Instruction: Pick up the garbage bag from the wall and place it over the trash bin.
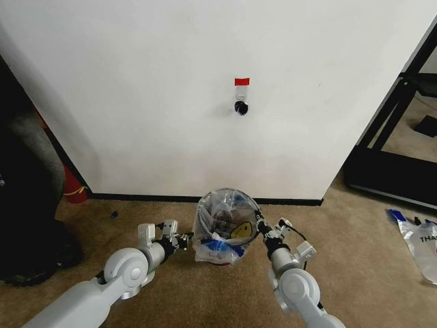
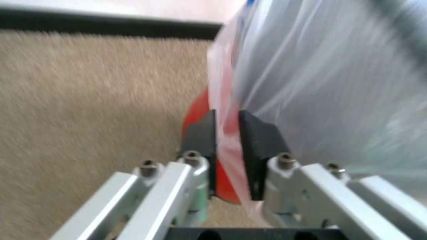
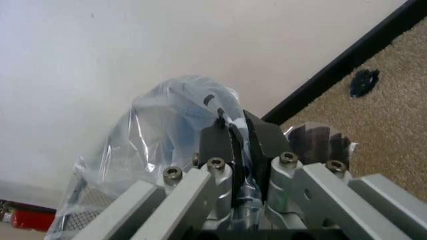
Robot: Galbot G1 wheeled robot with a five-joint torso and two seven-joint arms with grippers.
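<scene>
The garbage bag (image 1: 238,231), clear plastic with a yellow smiley face and blue handles, is draped over the small round trash bin (image 1: 220,217), which shows dark through the film at the foot of the wall (image 1: 150,89). My left gripper (image 1: 188,238) is at the bag's left side and slightly open around its film. In the left wrist view the left gripper's parted fingers are either side of the plastic (image 2: 320,95) in front of the bin's red base (image 2: 195,112). On the right side my right gripper (image 1: 260,224) is shut on the bag's edge; the right wrist view shows it (image 3: 240,140) clamping the bag (image 3: 167,125).
A red tape strip (image 1: 242,81) and a black hook (image 1: 240,107) sit on the wall above the bin. A red fire extinguisher (image 1: 74,188) stands at the left by dark objects. Another clear-and-blue bag (image 1: 418,236) lies on the carpet at the right, near a black frame (image 1: 389,123).
</scene>
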